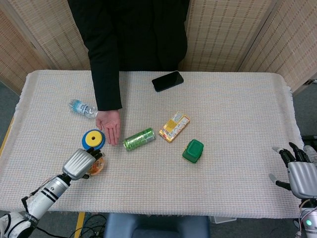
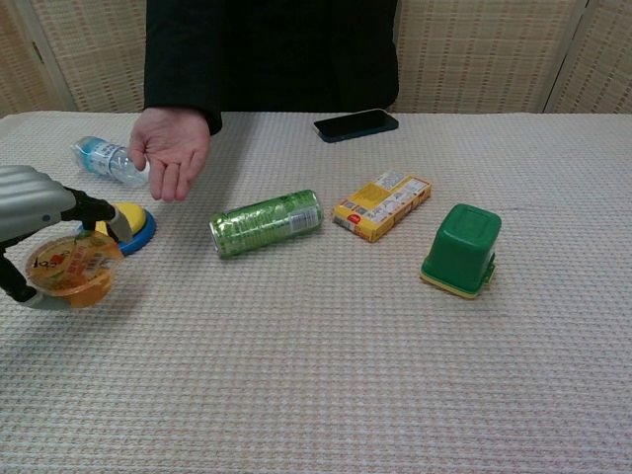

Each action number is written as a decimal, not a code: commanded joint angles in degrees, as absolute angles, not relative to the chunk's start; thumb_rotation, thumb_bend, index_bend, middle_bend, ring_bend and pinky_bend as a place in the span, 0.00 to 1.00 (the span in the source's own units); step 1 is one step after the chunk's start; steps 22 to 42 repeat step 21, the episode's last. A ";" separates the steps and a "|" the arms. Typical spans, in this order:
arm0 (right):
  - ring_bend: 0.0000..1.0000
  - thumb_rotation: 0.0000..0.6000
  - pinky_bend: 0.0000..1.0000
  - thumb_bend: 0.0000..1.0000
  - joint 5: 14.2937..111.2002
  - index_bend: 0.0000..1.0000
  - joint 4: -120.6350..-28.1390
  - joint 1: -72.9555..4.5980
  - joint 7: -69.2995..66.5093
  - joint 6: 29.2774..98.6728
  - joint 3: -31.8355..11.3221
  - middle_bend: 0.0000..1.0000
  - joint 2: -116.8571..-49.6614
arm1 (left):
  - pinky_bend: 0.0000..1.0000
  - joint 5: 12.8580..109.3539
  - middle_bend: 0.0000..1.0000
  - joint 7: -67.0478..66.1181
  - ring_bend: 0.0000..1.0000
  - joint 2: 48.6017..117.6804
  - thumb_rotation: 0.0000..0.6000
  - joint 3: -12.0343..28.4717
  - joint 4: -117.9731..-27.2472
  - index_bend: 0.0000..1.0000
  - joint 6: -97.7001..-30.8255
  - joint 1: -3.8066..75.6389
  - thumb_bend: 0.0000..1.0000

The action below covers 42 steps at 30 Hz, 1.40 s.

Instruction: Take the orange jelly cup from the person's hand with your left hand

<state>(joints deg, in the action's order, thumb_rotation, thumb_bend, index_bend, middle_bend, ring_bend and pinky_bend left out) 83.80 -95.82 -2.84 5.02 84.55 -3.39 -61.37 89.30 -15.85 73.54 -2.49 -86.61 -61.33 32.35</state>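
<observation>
left hand [image 2: 39, 212]: fingers wrapped round the orange jelly cup [image 2: 71, 271], gripping it from above and behind; foil lid faces up, so contents sit level.
orange jelly cup: near-left of the counter [image 1: 237, 114], low over the cloth or just touching it, cannot tell which; near side of the blue-and-yellow disc [image 1: 93, 139], just beside it.
person's hand [image 1: 108, 126]: empty, palm open, fingers pointing to the near side, hanging above the counter far of the disc; well apart from the cup, so handover looks done.
right hand [image 1: 301, 176]: off the near-right counter edge, fingers apart, holding nothing; parked out of the way since the task is left-only.
water bottle [image 2: 107, 159]: lying on its side, far-left, just beside the person's hand.
green can [image 2: 267, 222]: on its side, mid-counter.
yellow box [image 2: 382, 206]: flat, right of the can.
green container [image 2: 459, 249]: right of the box.
phone [image 1: 167, 81]: far side, by the person.
stage: cup taken; only setting down or holding remains, by my reading.
</observation>
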 commanded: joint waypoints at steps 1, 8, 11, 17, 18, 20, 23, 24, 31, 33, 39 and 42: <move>0.11 1.00 0.14 0.20 83.73 0.20 -95.70 -2.65 4.66 84.79 -3.43 0.28 -61.43 | 0.57 87.44 0.13 -17.36 0.22 71.43 1.00 -2.61 -89.33 0.14 -60.85 31.36 0.25; 0.11 1.00 0.14 0.20 84.34 0.20 -95.00 -2.47 3.73 85.17 -3.29 0.29 -61.76 | 0.41 85.47 0.04 -18.77 0.11 66.80 1.00 -2.21 -94.56 0.08 -65.20 28.14 0.22; 0.11 1.00 0.14 0.20 84.51 0.20 -94.95 -2.49 3.71 85.12 -3.23 0.29 -61.62 | 0.41 84.51 0.04 -17.48 0.11 64.61 1.00 -1.27 -96.42 0.08 -68.94 26.06 0.22; 0.11 1.00 0.14 0.24 84.63 0.21 -94.76 -2.76 3.21 84.02 -2.84 0.29 -61.06 | 0.39 79.70 0.04 -12.74 0.11 61.22 1.00 0.89 -99.61 0.08 -74.65 21.65 0.22; 0.11 1.00 0.14 0.25 84.78 0.21 -94.61 -2.84 3.00 83.76 -2.71 0.29 -61.01 | 0.38 78.22 0.04 -12.20 0.11 61.37 1.00 1.54 -99.48 0.08 -76.46 20.38 0.22; 0.11 1.00 0.14 0.26 85.01 0.21 -94.50 -2.96 2.41 83.34 -2.48 0.29 -60.91 | 0.36 75.72 0.04 -11.97 0.11 62.00 1.00 2.41 -99.13 0.09 -79.45 18.16 0.22; 0.11 1.00 0.14 0.26 85.07 0.21 -94.44 -2.99 2.18 83.20 -2.41 0.29 -60.89 | 0.36 74.93 0.04 -11.97 0.11 62.34 1.00 2.60 -98.87 0.09 -80.47 17.31 0.22; 0.11 1.00 0.14 0.26 85.07 0.21 -94.44 -2.99 2.18 83.20 -2.41 0.29 -60.89 | 0.36 74.93 0.04 -11.97 0.11 62.34 1.00 2.60 -98.87 0.09 -80.47 17.31 0.22; 0.11 1.00 0.14 0.26 85.07 0.21 -94.44 -2.99 2.18 83.20 -2.41 0.29 -60.89 | 0.36 74.93 0.04 -11.97 0.11 62.34 1.00 2.60 -98.87 0.09 -80.47 17.31 0.22; 0.11 1.00 0.14 0.26 85.07 0.21 -94.44 -2.99 2.18 83.20 -2.41 0.29 -60.89 | 0.36 74.93 0.04 -11.97 0.11 62.34 1.00 2.60 -98.87 0.09 -80.47 17.31 0.22; 0.11 1.00 0.14 0.26 85.07 0.21 -94.44 -2.99 2.18 83.20 -2.41 0.29 -60.89 | 0.36 74.93 0.04 -11.97 0.11 62.34 1.00 2.60 -98.87 0.09 -80.47 17.31 0.22; 0.11 1.00 0.14 0.26 85.07 0.21 -94.44 -2.99 2.18 83.20 -2.41 0.29 -60.89 | 0.36 74.93 0.04 -11.97 0.11 62.34 1.00 2.60 -98.87 0.09 -80.47 17.31 0.22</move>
